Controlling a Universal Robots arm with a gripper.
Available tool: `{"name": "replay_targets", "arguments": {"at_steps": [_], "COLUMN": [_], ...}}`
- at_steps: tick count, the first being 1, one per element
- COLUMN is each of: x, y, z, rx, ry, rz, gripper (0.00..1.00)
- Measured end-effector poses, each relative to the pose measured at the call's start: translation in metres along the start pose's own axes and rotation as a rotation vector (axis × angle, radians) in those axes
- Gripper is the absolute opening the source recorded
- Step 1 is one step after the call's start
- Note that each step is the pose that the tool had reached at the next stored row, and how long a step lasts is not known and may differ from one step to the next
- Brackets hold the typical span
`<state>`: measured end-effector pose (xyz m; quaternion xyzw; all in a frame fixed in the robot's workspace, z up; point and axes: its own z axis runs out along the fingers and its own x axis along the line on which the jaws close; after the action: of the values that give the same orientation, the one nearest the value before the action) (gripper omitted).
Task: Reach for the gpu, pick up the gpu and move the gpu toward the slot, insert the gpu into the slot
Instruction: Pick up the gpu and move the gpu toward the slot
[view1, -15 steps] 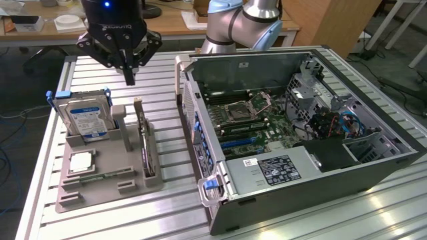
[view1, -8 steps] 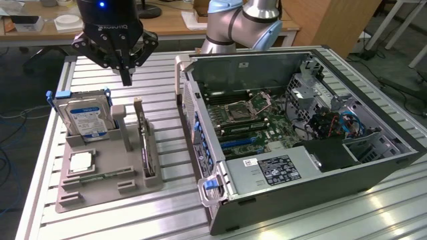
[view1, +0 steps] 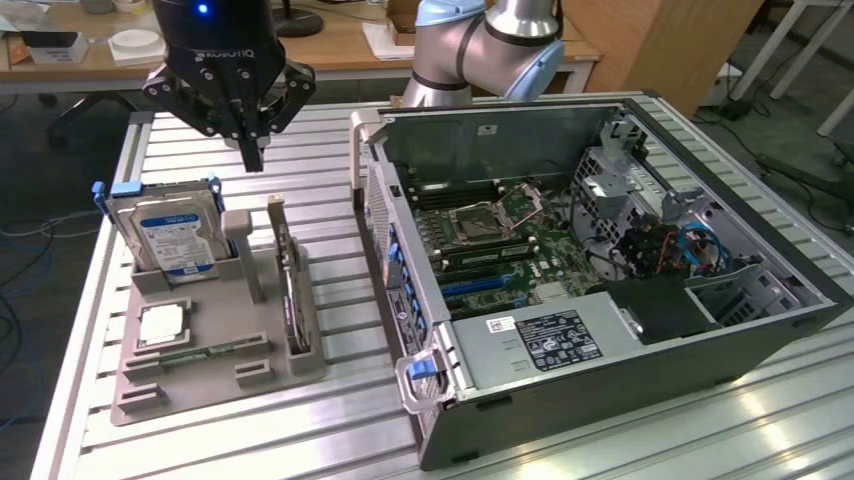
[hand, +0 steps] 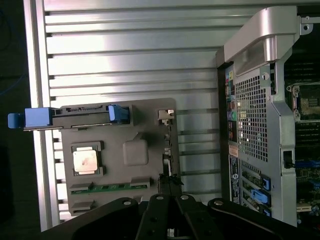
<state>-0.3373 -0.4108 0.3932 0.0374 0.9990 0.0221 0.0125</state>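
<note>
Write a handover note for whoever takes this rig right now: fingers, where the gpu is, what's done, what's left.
Gripper: fingers shut, holding nothing, hanging above the table near the grey holder tray.
Gpu: standing on edge in the tray, next to the hard drive, untouched.
Computer case: open, to the exterior view's right of the tray.
Done: no step complete.
Left: grasp the gpu, carry it to the case, insert it into the slot.

Ext cam high, angled down, wrist cam straight down, nearer — shared: parts tray (view1: 200, 385) (hand: 150, 120), PC case (view1: 641, 375) (hand: 252, 115)
</note>
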Motion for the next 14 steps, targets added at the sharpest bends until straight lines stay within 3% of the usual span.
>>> {"name": "replay_targets", "arguments": {"at_steps": [8, 14], "x": [0.0000, 0.0000], "y": [0.0000, -0.0010], "z": [0.0000, 0.0000], "rx": [0.0000, -0.0001], "ry": [0.0000, 0.0002], "rz": [0.000, -0.008], "gripper": [0.11, 0.41]}}
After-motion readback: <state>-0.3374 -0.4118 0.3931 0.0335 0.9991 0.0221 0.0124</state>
